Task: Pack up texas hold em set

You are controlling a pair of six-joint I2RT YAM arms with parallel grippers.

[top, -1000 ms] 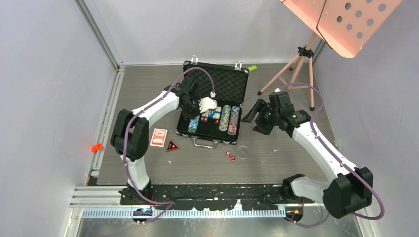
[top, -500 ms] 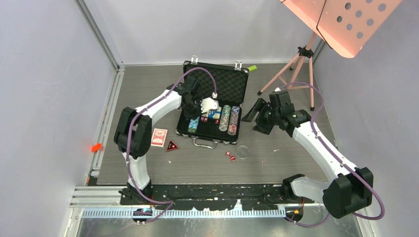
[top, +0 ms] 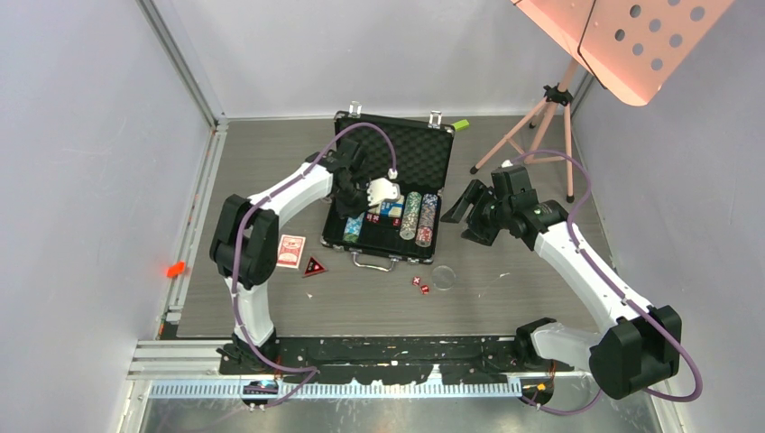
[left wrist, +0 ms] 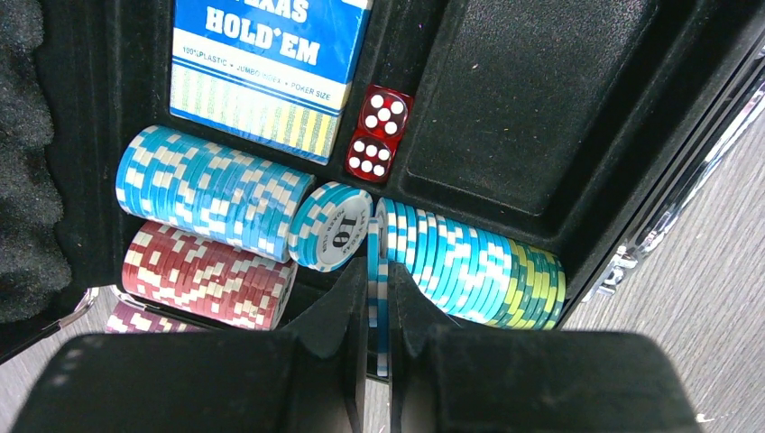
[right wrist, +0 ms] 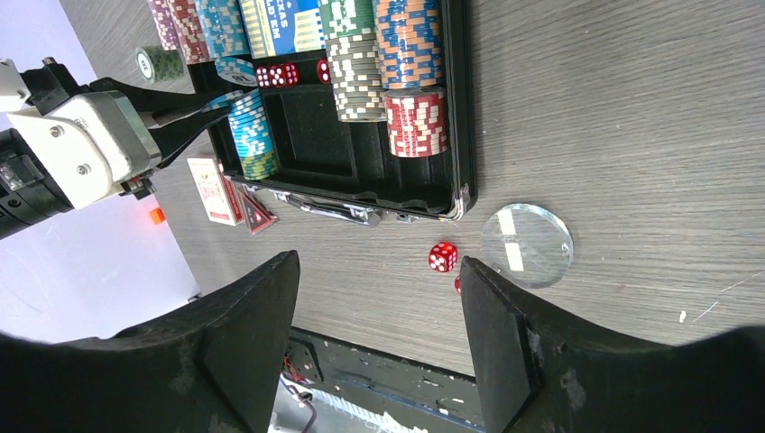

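Observation:
The black briefcase point(top: 420, 155) lies open mid-table, with chip rows in its tray. My left gripper point(top: 359, 215) hovers over the tray's left end. In the left wrist view it point(left wrist: 377, 275) is shut on two blue-and-white chips point(left wrist: 379, 257), held on edge between a loose blue chip point(left wrist: 332, 227) and a blue-green row point(left wrist: 478, 266). Three red dice point(left wrist: 379, 131) and a blue card box point(left wrist: 266, 63) sit in the tray. My right gripper point(top: 454, 213) point(right wrist: 379, 263) hangs open and empty right of the case. On the table lie red dice point(top: 419, 284) point(right wrist: 442, 256), a clear disc point(top: 443, 277) point(right wrist: 527, 244), a red-backed deck point(top: 290, 251) and a red triangle point(top: 314, 267).
A pink tripod stand point(top: 541, 117) rises at the back right under a pink perforated panel point(top: 622, 36). A small green block point(top: 461, 124) lies by the case's far right corner. An orange marker point(top: 175, 269) sits on the left rail.
My left arm has barely moved, still gripping the chips. The right arm has not moved.

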